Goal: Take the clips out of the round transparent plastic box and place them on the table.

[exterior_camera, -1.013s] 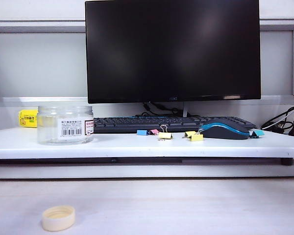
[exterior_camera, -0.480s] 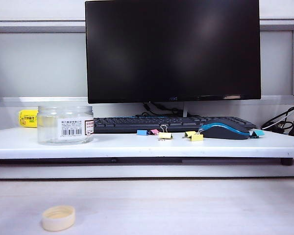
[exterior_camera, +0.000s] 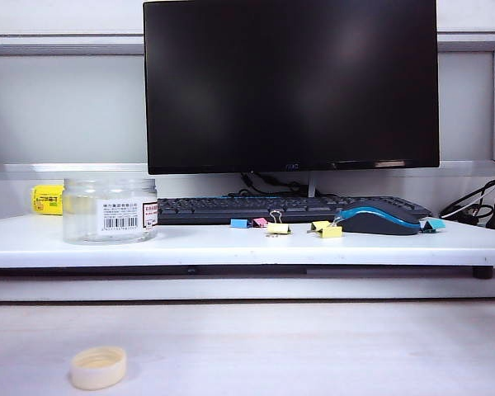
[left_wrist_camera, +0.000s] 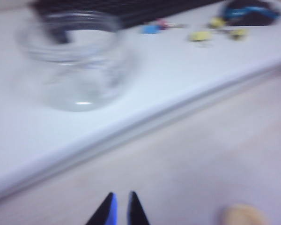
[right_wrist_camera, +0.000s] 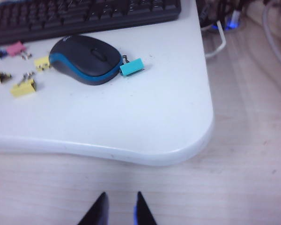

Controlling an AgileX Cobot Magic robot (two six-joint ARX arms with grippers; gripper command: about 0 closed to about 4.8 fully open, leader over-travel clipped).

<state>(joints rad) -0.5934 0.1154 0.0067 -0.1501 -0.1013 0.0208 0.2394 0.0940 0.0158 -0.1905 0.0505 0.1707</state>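
Pincers both empty: I see left pincer (left_wrist_camera: 120,208) nearly closed, right pincer (right_wrist_camera: 119,208) parted, each over the wood-look surface before the tabletop (exterior_camera: 231,246). Clips (exterior_camera: 278,228) lie beside the mouse (exterior_camera: 378,219); box (exterior_camera: 110,210) stands empty.

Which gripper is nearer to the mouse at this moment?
The right. The right gripper hangs over the wood-look surface just off the table edge, with the mouse right ahead. The left gripper is back by the round transparent plastic box, far from it.
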